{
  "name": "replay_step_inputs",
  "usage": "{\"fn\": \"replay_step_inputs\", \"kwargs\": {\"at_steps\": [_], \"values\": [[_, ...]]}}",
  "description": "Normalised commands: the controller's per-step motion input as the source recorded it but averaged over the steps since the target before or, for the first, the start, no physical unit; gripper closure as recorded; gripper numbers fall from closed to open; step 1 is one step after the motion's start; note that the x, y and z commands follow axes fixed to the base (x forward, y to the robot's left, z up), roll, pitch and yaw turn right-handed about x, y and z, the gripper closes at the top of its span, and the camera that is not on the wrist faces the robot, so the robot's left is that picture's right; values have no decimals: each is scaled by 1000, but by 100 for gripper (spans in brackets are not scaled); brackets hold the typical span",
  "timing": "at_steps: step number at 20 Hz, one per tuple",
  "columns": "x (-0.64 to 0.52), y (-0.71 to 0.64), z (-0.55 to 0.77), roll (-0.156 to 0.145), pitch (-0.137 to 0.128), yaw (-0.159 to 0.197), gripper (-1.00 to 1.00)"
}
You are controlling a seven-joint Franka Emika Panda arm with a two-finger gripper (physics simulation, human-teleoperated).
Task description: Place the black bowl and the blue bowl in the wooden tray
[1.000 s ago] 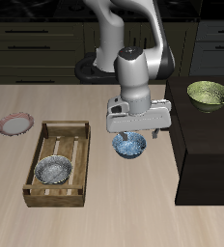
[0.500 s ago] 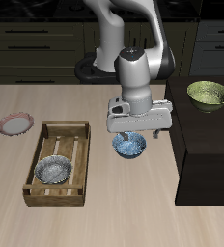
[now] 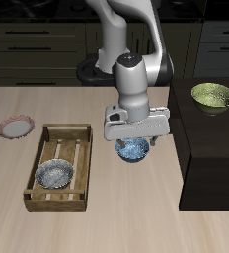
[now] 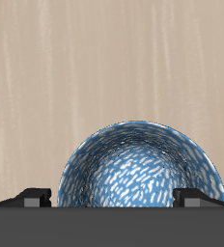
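Light wood table (image 3: 87,222) w/ dark kitchen cabinets behind. Black bowl (image 3: 54,175) already sits in wooden tray (image 3: 45,138), at the end nearer front edge, so approx half done. Blue bowl (image 3: 133,149) on table just beside tray, not yet lifted. Gripper (image 3: 133,141) right over it, fingers spread wide, one over bowl's inside and other outside its rim, gripping nothing. Left: grab, carry, drop into tray

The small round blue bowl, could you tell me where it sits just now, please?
The blue bowl sits on the table directly beneath the gripper, outside the shallow wooden tray that holds the black bowl.
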Motion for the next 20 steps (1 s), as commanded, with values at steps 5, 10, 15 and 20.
{"fn": "replay_step_inputs", "kwargs": {"at_steps": [5, 10, 15, 20], "values": [[56, 44, -289, -14, 45, 5, -100], [-95, 278, -107, 54, 13, -22, -100], [-27, 185, -146, 35, 21, -19, -100], [153, 179, -372, 30, 63, -23, -100]]}}
